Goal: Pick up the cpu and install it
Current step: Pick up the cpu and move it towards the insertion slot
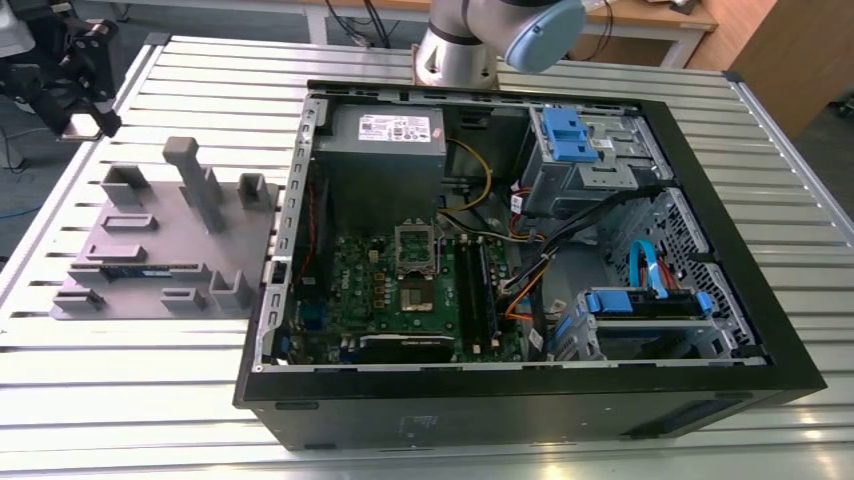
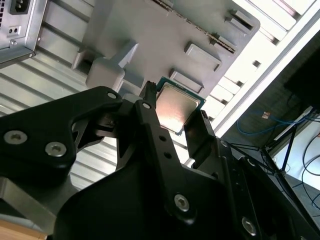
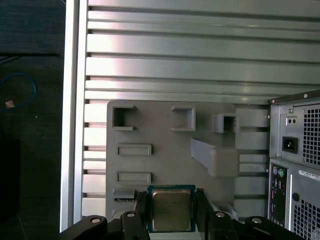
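Plainly the cpu is pinched by its thin edges in the claw, which is clamped on it, held above the grey tray in both wrist views. In the exterior view the claw hangs at the upper left of the frame, well apart from the open case on the counter. With so slim a hold, a jolt could tilt or drop the chip. A tilted chip could seat crooked and damage the board.
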